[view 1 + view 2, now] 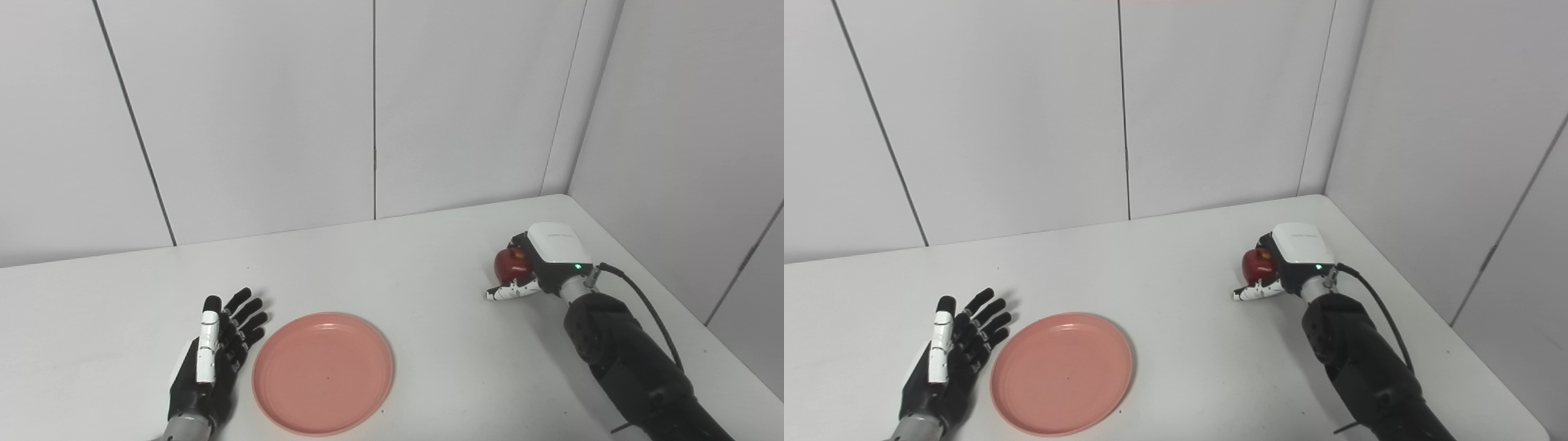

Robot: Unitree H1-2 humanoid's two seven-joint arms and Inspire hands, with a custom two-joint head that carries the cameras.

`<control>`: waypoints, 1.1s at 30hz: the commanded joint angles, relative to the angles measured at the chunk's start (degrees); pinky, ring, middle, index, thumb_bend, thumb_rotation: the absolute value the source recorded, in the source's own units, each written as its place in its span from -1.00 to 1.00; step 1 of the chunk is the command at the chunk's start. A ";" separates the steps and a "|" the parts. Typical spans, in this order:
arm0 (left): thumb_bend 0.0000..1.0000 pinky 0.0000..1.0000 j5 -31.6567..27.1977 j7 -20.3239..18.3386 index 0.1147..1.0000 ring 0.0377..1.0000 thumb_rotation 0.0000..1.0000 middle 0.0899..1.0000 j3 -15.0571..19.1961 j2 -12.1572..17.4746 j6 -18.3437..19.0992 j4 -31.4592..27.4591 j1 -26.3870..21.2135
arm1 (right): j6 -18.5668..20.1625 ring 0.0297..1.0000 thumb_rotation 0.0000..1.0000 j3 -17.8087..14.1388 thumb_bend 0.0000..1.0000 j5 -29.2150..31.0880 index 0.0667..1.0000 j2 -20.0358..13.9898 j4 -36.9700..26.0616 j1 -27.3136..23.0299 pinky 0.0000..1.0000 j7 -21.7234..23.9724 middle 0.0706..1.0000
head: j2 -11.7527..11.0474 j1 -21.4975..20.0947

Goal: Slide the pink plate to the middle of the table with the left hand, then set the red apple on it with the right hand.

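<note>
Now red apple (512, 264) in right robot hand (542, 260)

White table (429, 263), pink plate (323, 372) flat near its front edge, red apple (511, 264) far right

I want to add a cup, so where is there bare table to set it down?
Bare table runs between the plate and the apple, and along the back wall behind both. The near strip right of the plate is open too. The left side is tight: the left hand lies beside the plate. The right hand holds the apple near the corner.
</note>
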 commanded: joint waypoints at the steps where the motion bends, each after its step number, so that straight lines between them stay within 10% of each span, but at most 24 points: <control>1: 0.27 0.79 0.28 0.55 0.65 0.72 1.00 0.72 -0.18 0.03 2.73 0.36 0.56 | -0.65 -0.54 -0.21 -0.18 0.42 0.41 -0.32 -1.41 0.15 -2.28 -0.62 -1.65 -0.44 | 0.05 0.09; 33: 0.27 0.76 0.72 1.33 0.64 0.71 1.00 0.71 -0.77 -0.48 2.64 0.74 0.52 | -1.89 -0.67 -0.15 0.48 0.30 3.05 -0.53 -1.48 -13.43 -5.30 -0.73 0.26 -0.59 | -0.07 1.69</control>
